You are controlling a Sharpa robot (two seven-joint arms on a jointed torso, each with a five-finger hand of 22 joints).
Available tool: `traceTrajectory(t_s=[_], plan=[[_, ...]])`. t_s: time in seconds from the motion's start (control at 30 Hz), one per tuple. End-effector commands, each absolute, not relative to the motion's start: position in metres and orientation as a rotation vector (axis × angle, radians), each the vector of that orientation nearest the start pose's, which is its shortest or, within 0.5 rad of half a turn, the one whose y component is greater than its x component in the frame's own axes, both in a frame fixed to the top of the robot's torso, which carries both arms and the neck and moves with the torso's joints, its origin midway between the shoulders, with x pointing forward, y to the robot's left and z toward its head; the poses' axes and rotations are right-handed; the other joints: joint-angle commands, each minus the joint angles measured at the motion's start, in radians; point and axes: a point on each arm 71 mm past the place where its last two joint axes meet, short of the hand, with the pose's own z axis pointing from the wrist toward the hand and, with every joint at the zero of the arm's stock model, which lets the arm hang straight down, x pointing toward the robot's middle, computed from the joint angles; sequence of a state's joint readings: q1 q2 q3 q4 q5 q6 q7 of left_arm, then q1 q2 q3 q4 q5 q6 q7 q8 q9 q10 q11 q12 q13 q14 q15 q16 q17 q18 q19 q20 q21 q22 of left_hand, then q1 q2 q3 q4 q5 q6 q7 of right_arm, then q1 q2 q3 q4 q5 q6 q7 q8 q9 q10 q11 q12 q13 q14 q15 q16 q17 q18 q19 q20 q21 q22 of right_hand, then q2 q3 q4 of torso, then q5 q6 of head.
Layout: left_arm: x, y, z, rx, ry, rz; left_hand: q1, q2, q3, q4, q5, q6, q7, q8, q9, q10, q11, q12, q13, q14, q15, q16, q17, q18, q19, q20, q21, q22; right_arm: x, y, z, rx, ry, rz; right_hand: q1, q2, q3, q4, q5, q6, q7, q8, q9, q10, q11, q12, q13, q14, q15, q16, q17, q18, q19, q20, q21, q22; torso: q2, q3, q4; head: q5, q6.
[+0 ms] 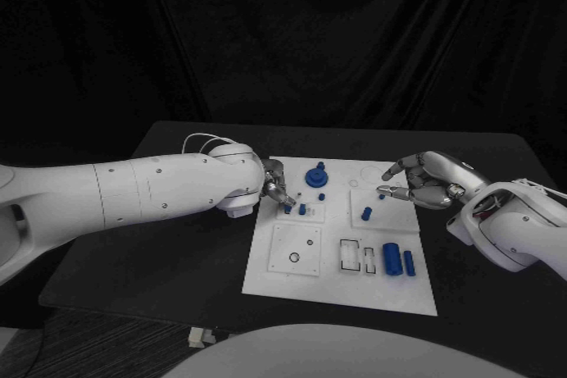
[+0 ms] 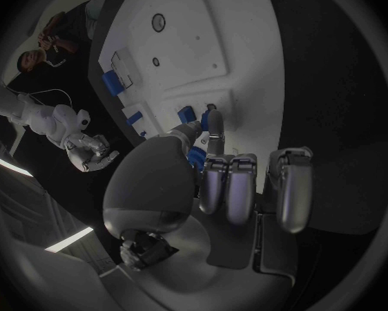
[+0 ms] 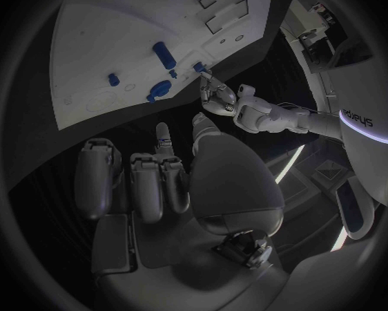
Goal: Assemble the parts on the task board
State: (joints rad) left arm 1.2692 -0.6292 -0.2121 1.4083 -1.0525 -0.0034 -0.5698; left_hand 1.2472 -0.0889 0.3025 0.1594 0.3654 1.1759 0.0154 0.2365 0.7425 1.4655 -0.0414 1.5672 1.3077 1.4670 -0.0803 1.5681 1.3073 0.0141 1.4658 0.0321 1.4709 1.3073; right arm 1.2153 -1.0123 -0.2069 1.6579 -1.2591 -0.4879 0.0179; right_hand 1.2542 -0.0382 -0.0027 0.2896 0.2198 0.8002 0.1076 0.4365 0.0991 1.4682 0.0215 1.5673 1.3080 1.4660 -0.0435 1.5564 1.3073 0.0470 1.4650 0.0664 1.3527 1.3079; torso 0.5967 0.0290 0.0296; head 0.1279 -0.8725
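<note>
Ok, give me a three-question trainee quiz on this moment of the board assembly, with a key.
1. True or false: the left hand has its fingertips down at a small blue peg on the task board.
2. Which edge of the board are the two blue cylinders lying beside each other closest to? A) the robot's left B) the robot's right C) the far edge
3. Fill in: the right hand hovers over the board's far right part and holds ____.

Key: 1 true. 2 B. 3 nothing; its fingers are curled, with no part seen in them.
</note>
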Motion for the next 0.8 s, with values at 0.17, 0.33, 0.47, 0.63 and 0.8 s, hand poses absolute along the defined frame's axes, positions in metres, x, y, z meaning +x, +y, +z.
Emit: traceTrajectory(t_s=[0.17,0.33,0.47,0.63,0.8], plan=[[0.479,0.154,-0.254,-0.159,2.302,-0.356,0.013,-0.003,0.05,-0.059,0.006,-0.003,-0.006,0.007,0.005,0.105,-0.008,0.004,0.263,0.104,-0.005,0.003,0.263,0.017,0.013,-0.002,-0.004,0.223,0.435,-0.246,-0.216,0.019,1.686,0.742,0.007,0.001,-0.001,-0.004,0.006,0.004,0.0,-0.005,-0.001,0.103,0.005,0.004,0.263,0.097,0.003,-0.004,0.233,0.008,-0.002,0.003,-0.004,0.189,0.0,0.0001,0.0,0.001,0.0],[0.478,0.157,-0.251,-0.146,2.294,-0.325,0.013,-0.004,0.051,-0.059,0.007,-0.003,-0.006,0.007,0.006,0.105,-0.008,0.004,0.263,0.104,-0.005,0.003,0.263,0.016,0.014,-0.002,-0.003,0.223,0.435,-0.245,-0.217,0.018,1.687,0.742,0.007,0.001,-0.001,-0.004,0.006,0.004,0.0,-0.005,-0.001,0.103,0.005,0.004,0.263,0.097,0.003,-0.004,0.233,0.008,-0.002,0.003,-0.004,0.189,0.0,0.0001,0.0001,0.002,0.0],[0.476,0.159,-0.25,-0.137,2.298,-0.307,0.013,-0.003,0.052,-0.059,0.008,-0.003,-0.006,0.009,0.007,0.105,-0.009,0.004,0.263,0.104,-0.005,0.003,0.263,0.016,0.014,-0.002,-0.003,0.223,0.435,-0.246,-0.217,0.019,1.687,0.741,0.007,0.001,-0.001,-0.004,0.006,0.004,0.0,-0.005,-0.001,0.103,0.005,0.004,0.263,0.097,0.003,-0.004,0.233,0.008,-0.002,0.003,-0.004,0.189,-0.001,0.0001,0.0002,0.001,0.0],[0.474,0.161,-0.249,-0.134,2.302,-0.296,0.013,-0.003,0.052,-0.06,0.008,-0.003,-0.006,0.009,0.007,0.105,-0.009,0.004,0.263,0.104,-0.006,0.003,0.263,0.016,0.015,-0.002,-0.003,0.223,0.436,-0.246,-0.217,0.02,1.689,0.74,0.007,0.001,-0.001,-0.004,0.006,0.004,0.0,-0.005,-0.001,0.103,0.005,0.004,0.263,0.097,0.003,-0.004,0.233,0.008,-0.002,0.003,-0.004,0.189,-0.001,0.0002,-0.0006,0.004,0.0],[0.473,0.161,-0.249,-0.136,2.3,-0.294,0.013,-0.001,0.054,-0.06,0.01,-0.003,-0.006,0.01,0.009,0.105,-0.009,0.004,0.263,0.104,-0.006,0.003,0.263,0.016,0.015,-0.002,-0.002,0.224,0.436,-0.246,-0.218,0.019,1.69,0.74,0.007,0.001,-0.001,-0.004,0.006,0.004,0.0,-0.005,-0.001,0.103,0.005,0.004,0.263,0.097,0.003,-0.004,0.233,0.008,-0.002,0.003,-0.004,0.189,-0.001,0.0,-0.0002,0.004,0.0]])
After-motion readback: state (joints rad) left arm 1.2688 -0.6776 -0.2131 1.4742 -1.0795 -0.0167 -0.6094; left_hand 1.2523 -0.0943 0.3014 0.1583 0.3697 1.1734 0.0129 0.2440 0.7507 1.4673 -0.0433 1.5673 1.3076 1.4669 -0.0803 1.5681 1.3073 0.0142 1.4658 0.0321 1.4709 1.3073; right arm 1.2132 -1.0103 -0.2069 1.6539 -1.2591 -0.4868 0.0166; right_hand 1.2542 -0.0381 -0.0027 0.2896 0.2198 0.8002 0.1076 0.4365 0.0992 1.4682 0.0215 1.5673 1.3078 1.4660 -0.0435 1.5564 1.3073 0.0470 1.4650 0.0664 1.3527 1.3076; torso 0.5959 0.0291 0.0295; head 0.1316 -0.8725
